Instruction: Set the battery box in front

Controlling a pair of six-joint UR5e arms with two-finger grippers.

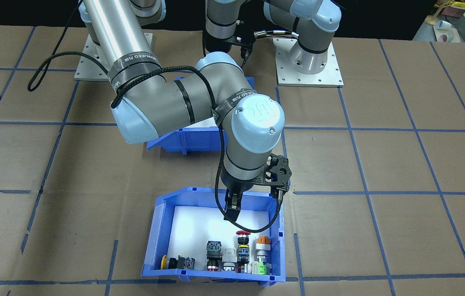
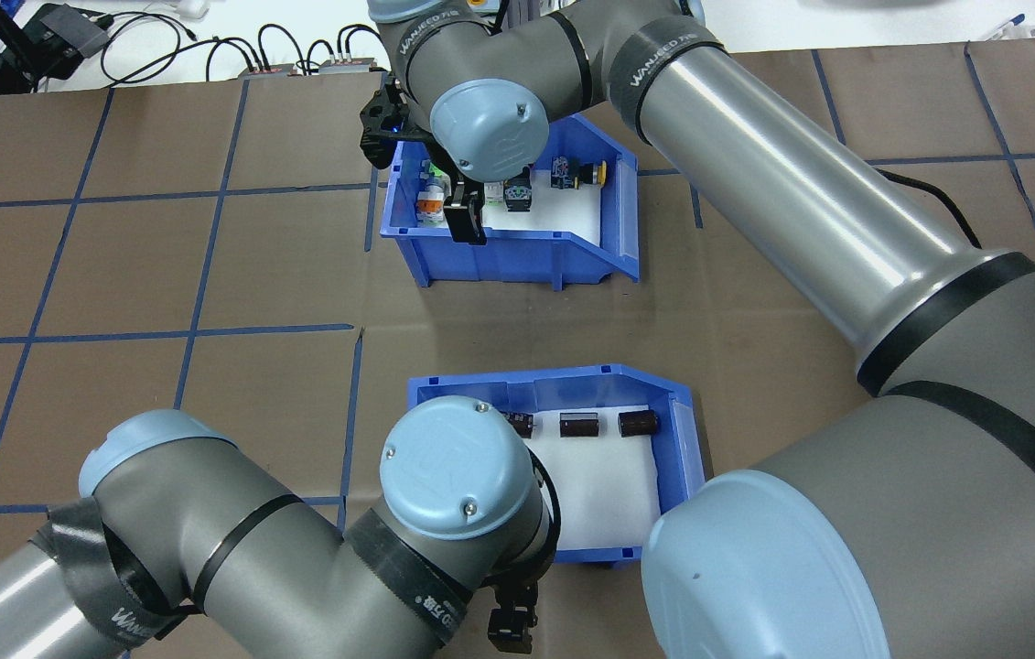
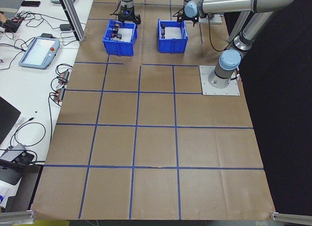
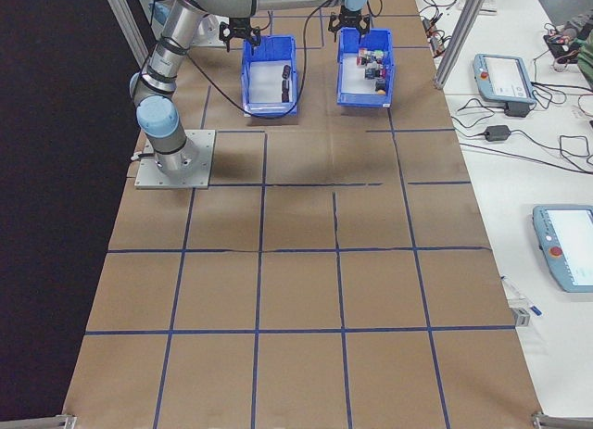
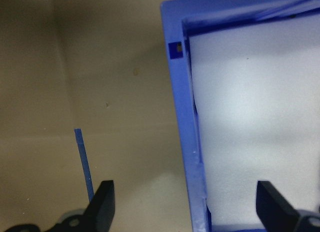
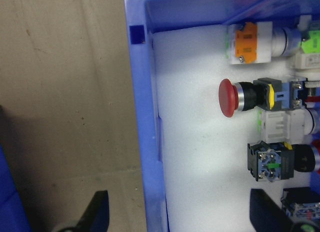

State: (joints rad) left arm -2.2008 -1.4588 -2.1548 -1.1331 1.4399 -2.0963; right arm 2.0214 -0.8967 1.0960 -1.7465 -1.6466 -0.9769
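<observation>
The battery box [image 2: 677, 430] is the blue bin nearer the robot; three dark cylinders [image 2: 581, 424] lie on its white foam floor. The right arm covers most of it from the front [image 1: 183, 139]. My left gripper [image 2: 511, 627] hangs at its near left corner. In the left wrist view that gripper [image 5: 187, 207] is open, its fingers astride the bin's blue wall [image 5: 182, 117], and no cylinders show. My right gripper [image 2: 467, 218] is open over the far bin.
The matching blue switch bin [image 2: 517, 261] stands farther from the robot, holding push-buttons and a red mushroom button [image 6: 227, 96]. The right gripper [image 6: 180, 214] straddles its side wall [image 6: 145, 117]. Brown paper with blue tape lines [image 1: 380, 193] covers the table.
</observation>
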